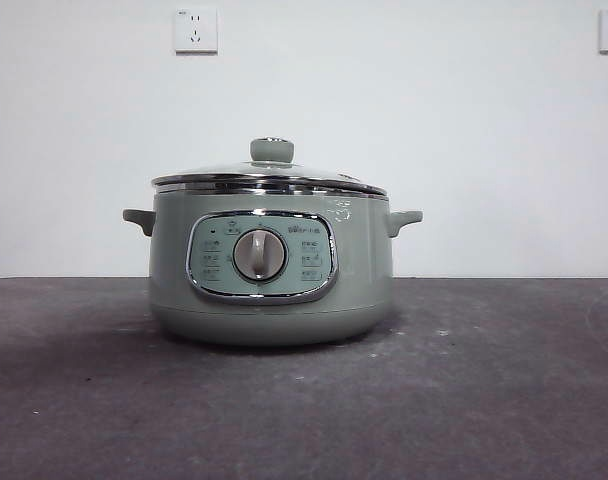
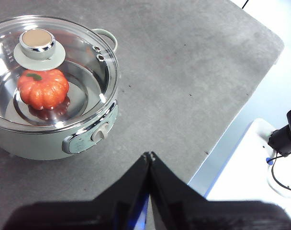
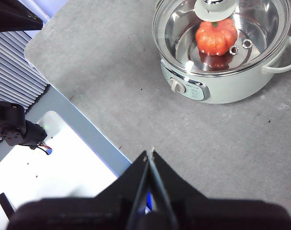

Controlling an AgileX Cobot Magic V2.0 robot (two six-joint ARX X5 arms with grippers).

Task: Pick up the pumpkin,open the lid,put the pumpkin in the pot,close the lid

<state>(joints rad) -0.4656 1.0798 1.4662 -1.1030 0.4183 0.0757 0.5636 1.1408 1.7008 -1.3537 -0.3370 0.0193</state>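
Observation:
The sage-green pot (image 1: 271, 262) stands on the dark table with its glass lid (image 1: 270, 180) seated on top, knob (image 1: 271, 150) up. Through the lid the orange pumpkin (image 2: 43, 88) sits inside the pot (image 2: 88, 139); it also shows in the right wrist view (image 3: 216, 37) under the lid (image 3: 260, 24). My left gripper (image 2: 149, 155) is shut and empty, well away from the pot above the table. My right gripper (image 3: 150, 153) is shut and empty, also away from the pot (image 3: 222, 91). Neither arm shows in the front view.
The grey table (image 1: 464, 400) ends in a rounded edge (image 2: 274, 45) with a white platform (image 2: 246, 177) beyond it. The other side shows a white platform (image 3: 54, 172) and a black device with cables (image 3: 11, 127). Wall sockets (image 1: 195, 30) sit behind.

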